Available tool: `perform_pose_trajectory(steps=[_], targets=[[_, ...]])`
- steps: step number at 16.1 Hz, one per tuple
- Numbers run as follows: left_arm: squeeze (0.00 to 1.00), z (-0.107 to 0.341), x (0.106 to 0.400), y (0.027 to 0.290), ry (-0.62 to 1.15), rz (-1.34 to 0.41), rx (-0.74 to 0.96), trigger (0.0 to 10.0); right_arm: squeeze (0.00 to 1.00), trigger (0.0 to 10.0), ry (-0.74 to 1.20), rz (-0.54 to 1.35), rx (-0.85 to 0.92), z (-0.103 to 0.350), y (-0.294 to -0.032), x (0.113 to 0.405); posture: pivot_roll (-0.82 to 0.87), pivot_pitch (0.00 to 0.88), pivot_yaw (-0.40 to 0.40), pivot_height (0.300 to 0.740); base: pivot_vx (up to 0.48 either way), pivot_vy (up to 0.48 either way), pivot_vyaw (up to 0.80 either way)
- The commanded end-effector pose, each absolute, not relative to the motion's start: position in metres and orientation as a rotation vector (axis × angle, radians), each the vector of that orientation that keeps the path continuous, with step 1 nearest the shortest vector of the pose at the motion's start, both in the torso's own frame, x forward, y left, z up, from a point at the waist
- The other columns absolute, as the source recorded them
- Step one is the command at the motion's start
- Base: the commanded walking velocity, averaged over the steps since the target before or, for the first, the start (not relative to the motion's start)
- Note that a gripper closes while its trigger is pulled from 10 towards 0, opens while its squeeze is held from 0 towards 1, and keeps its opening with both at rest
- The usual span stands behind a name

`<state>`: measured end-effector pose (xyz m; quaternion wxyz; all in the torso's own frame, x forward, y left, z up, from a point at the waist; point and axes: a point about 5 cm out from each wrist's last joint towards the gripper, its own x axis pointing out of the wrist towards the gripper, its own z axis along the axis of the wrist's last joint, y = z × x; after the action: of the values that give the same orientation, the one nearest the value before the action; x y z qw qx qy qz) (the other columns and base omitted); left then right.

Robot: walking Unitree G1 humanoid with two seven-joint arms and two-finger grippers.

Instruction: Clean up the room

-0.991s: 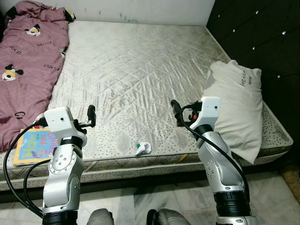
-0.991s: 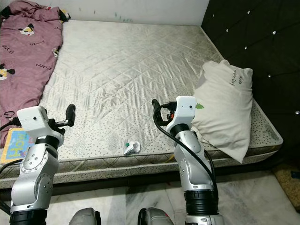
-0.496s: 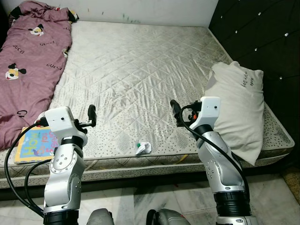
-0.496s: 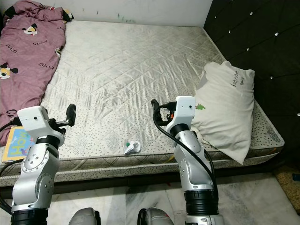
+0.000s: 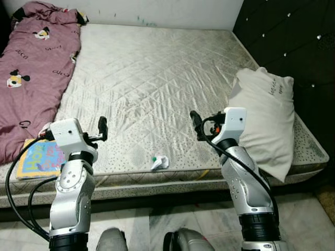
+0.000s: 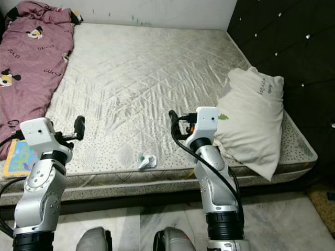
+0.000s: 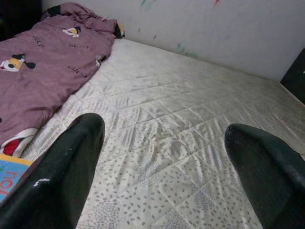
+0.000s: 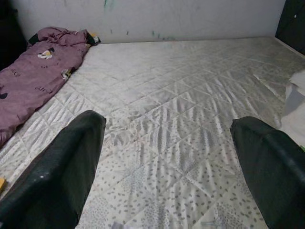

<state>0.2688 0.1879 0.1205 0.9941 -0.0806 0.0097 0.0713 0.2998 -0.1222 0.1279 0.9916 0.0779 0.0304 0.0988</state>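
Note:
A crumpled white wrapper with a green spot (image 5: 159, 162) lies near the front edge of the bare quilted mattress (image 5: 152, 78). A colourful children's book (image 5: 39, 157) rests at the front left corner, beside a purple printed blanket (image 5: 31, 68). A white pillow (image 5: 264, 123) leans at the right side. My left gripper (image 5: 102, 128) hovers over the front left of the mattress, open and holding nothing, its fingers (image 7: 71, 162) wide apart. My right gripper (image 5: 196, 124) is raised right of the wrapper, also open and holding nothing (image 8: 167, 167).
A dark tufted headboard (image 5: 293, 47) stands along the right side. A white wall (image 5: 157, 10) runs behind the bed. Pale marble floor (image 5: 141, 230) lies between me and the bed's front edge.
The camera has shifted slightly, so the bed sits a little differently in view. Both arms hold the same pose and nothing on the bed has moved.

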Motion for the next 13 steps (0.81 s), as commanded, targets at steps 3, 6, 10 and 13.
perform_pose_trajectory(steps=[3,6,10,13], targets=[[0.00,0.1196,0.2699,0.1872,0.026,0.147,-0.160,10.0,0.00,10.0,0.058,0.205,0.152,0.1287,-0.1236,0.3005,0.04,0.074,-0.090,0.659,0.000,0.000,0.00],[0.00,0.1195,0.2705,0.1872,0.026,0.148,-0.158,10.0,0.00,10.0,0.057,0.205,0.153,0.1287,-0.1234,0.3007,0.04,0.075,-0.090,0.633,0.000,0.000,0.00],[0.00,0.1199,0.2703,0.1872,0.024,0.151,-0.151,10.0,0.00,10.0,0.062,0.213,0.157,0.1278,-0.1229,0.3007,0.05,0.071,-0.090,0.613,0.000,0.000,0.00],[0.00,0.1196,0.2699,0.1872,0.022,0.152,-0.148,10.0,0.00,10.0,0.066,0.223,0.157,0.1269,-0.1221,0.3000,0.05,0.066,-0.088,0.613,0.000,0.000,0.00]])
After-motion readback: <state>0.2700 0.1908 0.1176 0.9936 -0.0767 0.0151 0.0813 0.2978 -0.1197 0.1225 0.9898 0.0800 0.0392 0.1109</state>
